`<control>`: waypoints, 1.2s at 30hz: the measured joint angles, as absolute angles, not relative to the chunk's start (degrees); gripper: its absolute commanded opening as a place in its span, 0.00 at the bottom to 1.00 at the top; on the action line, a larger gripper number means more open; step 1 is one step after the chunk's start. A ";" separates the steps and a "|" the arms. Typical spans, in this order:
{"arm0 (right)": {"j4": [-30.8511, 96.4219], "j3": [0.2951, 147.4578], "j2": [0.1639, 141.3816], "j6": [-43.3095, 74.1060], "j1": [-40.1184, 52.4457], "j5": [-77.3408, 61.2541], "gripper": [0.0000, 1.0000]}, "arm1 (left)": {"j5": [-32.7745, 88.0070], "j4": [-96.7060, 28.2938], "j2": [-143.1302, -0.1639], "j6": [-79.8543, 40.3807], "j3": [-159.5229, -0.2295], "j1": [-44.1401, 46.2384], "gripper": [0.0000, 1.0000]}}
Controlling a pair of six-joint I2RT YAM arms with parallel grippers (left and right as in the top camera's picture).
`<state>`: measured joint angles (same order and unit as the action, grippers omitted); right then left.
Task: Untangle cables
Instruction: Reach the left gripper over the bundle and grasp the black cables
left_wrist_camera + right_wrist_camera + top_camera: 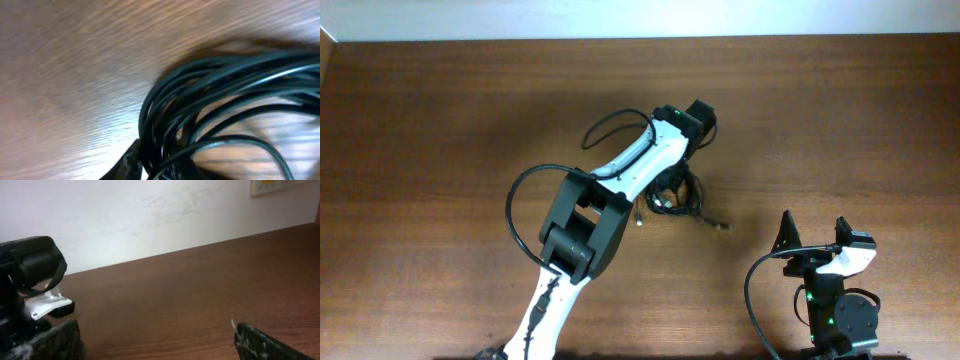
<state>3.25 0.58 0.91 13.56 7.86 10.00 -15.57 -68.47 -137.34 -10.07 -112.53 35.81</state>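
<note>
Wooden table [440, 120]: left arm [620, 180] stretches over the cables [682, 205], left gripper [675, 178] unreadable; right gripper [157, 347] gapes wide.

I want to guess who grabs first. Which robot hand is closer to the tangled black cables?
Left. The left gripper is right over the cables; the right gripper is well off to their right, back near its own base, touching nothing.

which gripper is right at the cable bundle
The left gripper: it is down over the cables, which fill its wrist view. The right gripper is off to the side, open, with nothing between its fingers.
</note>
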 measured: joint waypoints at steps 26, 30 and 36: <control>3.22 0.58 0.91 13.56 7.86 10.02 0.98 | 1.89 -73.32 -139.52 -16.38 -132.11 38.57 0.81; 3.22 0.58 0.91 13.56 7.86 10.00 0.98 | -0.03 -69.10 -139.52 -18.61 -128.07 38.57 0.68; 3.22 0.58 0.91 13.52 7.86 10.02 0.98 | -0.32 -63.02 -139.52 -19.38 -121.97 40.25 0.64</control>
<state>3.22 0.58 0.91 13.52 7.86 10.02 -0.32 -63.02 -139.52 -19.38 -121.97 40.25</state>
